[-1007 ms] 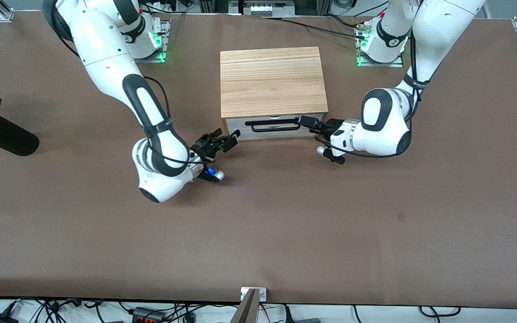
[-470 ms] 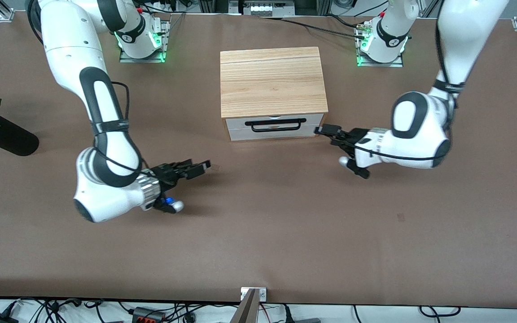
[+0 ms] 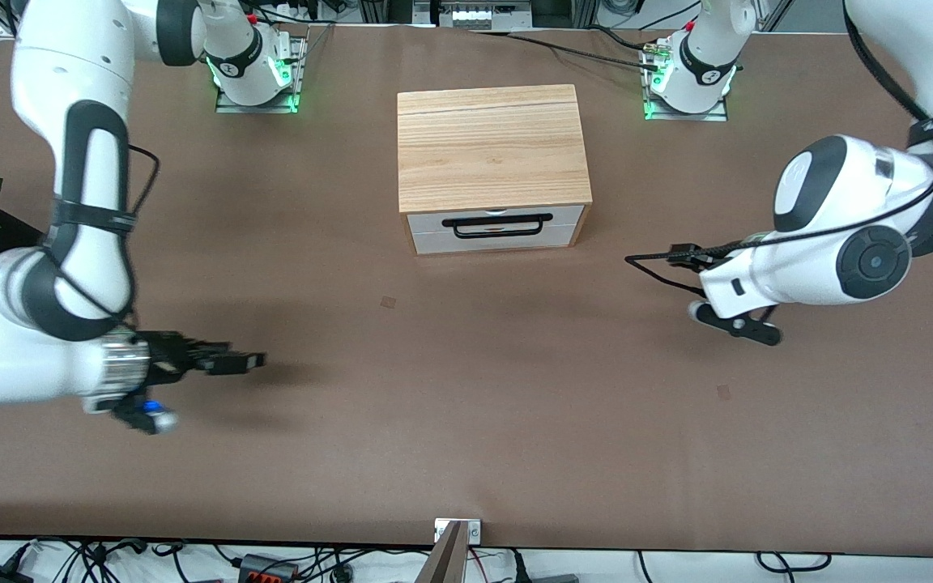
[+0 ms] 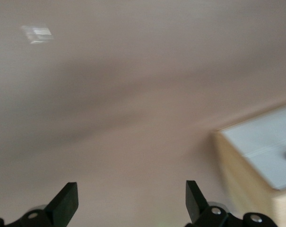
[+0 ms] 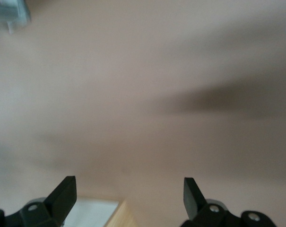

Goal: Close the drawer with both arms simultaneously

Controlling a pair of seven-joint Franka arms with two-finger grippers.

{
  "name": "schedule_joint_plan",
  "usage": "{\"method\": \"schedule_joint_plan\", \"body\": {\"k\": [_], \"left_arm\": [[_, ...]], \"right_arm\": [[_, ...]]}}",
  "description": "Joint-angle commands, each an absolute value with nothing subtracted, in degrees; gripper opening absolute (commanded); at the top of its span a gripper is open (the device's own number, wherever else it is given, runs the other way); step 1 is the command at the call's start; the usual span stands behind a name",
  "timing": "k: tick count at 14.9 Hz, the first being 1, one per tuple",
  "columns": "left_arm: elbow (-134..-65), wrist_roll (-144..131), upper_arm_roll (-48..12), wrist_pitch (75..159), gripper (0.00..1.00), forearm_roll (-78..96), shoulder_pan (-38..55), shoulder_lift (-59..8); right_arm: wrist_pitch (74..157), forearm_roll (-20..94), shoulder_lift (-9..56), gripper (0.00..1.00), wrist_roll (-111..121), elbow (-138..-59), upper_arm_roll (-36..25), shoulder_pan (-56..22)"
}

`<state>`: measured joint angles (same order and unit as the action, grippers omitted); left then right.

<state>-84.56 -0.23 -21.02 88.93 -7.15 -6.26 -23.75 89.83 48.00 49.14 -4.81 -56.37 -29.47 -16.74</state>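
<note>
You have one drawer (image 3: 496, 230), pushed flush into its single light-wood box (image 3: 492, 146) at mid-table toward the bases, its white front and one black bar handle (image 3: 497, 224) facing the front camera. Your two arms are both clear of it: the right gripper (image 3: 249, 362) hovers over bare table toward the right arm's end, its fingers (image 5: 62, 193) spread wide and holding nothing. The left gripper (image 3: 681, 254) hangs over the table toward the left arm's end, its fingers (image 4: 65, 202) likewise parted and empty.
</note>
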Motion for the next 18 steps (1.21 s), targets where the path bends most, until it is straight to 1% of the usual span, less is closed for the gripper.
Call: {"method": "schedule_joint_plan", "body": {"k": [1, 2, 4, 5, 6, 7, 8, 9, 10, 11, 12, 14, 15, 17, 18], "left_arm": [[-77.7, -3.2, -21.3, 82.4, 1.00, -15.9, -6.0, -22.7], [-75.5, -3.2, -21.0, 80.8, 1.00, -16.4, -6.2, -21.9], [-72.3, -2.4, -20.0, 79.2, 1.00, -14.6, -8.2, -19.2], [-72.9, -2.5, -17.9, 79.7, 1.00, -11.0, -8.2, -16.0], [-75.0, -2.4, -15.1, 80.4, 1.00, -6.7, -8.0, -13.1], [-79.2, -1.9, -10.2, 82.4, 1.00, -1.9, -6.5, -9.5], [-84.2, -1.9, -6.0, 86.4, 1.00, -0.5, -3.7, -5.5], [-91.4, -1.9, -4.0, 92.5, 1.00, -0.5, -2.1, -1.0], [-96.6, -2.1, -3.7, 99.0, 1.00, -0.5, -1.9, 2.8], [-101.0, -2.3, -3.7, 103.1, 1.00, -0.5, -1.9, 5.9], [-103.5, -2.2, -3.3, 104.3, 1.00, -0.5, -1.9, 7.3], [-104.7, -2.2, -1.0, 102.3, 1.00, -0.6, 1.8, 7.8], [-104.2, -1.9, 0.3, 101.6, 1.00, -0.4, 2.3, 7.6], [-102.4, -2.1, 0.3, 100.8, 1.00, -0.5, 2.2, 6.2], [-100.7, -1.5, -0.3, 98.6, 1.00, -0.6, 2.0, 4.9]], "right_arm": [[91.6, 47.4, 48.1, 1.00, -4.9, -55.8, -33.7, -17.0], [91.8, 47.4, 48.1, 1.00, -4.9, -55.8, -35.5, -17.1], [92.1, 47.5, 48.1, 1.00, -4.8, -55.6, -36.7, -17.0], [91.8, 47.4, 48.1, 1.00, -4.8, -55.6, -37.7, -16.9], [91.9, 47.5, 48.1, 1.00, -4.8, -55.6, -38.6, -17.0], [92.2, 47.5, 48.1, 1.00, -4.8, -55.5, -39.0, -17.0], [92.2, 47.4, 48.1, 1.00, -4.9, -55.5, -40.0, -17.0], [92.3, 47.3, 47.9, 1.00, -4.8, -55.5, -41.5, -17.3], [92.5, 47.0, 47.9, 1.00, -4.8, -55.5, -41.7, -17.5], [92.6, 45.0, 46.8, 1.00, -4.7, -55.5, -41.4, -16.9], [92.5, 41.1, 45.0, 1.00, -3.8, -55.7, -40.4, -16.3], [92.1, 28.1, 40.9, 1.00, 3.8, -56.3, -35.4, -14.1], [91.8, 24.3, 38.3, 1.00, 8.1, -57.7, -30.8, -10.9], [91.0, 19.2, 33.5, 1.00, 12.1, -59.8, -20.3, -1.9], [90.1, 15.1, 32.3, 1.00, 12.2, -59.8, -17.3, -0.3]]}}
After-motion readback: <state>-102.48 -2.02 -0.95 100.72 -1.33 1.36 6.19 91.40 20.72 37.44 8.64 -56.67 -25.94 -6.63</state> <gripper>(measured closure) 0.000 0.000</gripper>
